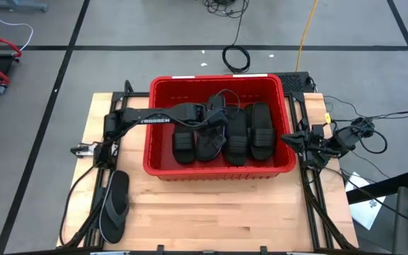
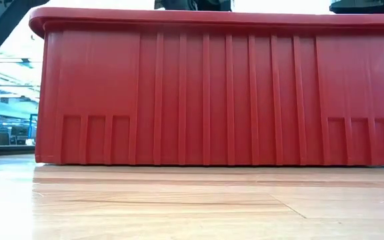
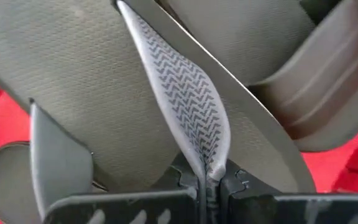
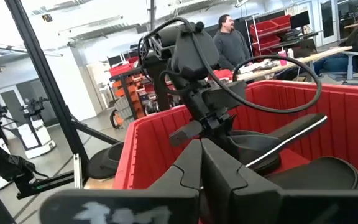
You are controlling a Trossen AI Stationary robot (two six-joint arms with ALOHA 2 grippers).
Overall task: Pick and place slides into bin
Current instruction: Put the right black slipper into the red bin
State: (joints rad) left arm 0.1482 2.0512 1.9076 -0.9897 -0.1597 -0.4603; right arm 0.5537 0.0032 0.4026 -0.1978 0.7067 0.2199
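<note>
One flip-flop (image 3: 185, 106) pinched, left gripper (image 1: 214, 122), bin (image 1: 160, 166)

only text i can actually read from here is the white "trossen" lettering along the left arm (image 1: 158, 119), seen from overhead where it reaches over the bin (image 1: 163, 170). nothing else is legible in any view.
</note>
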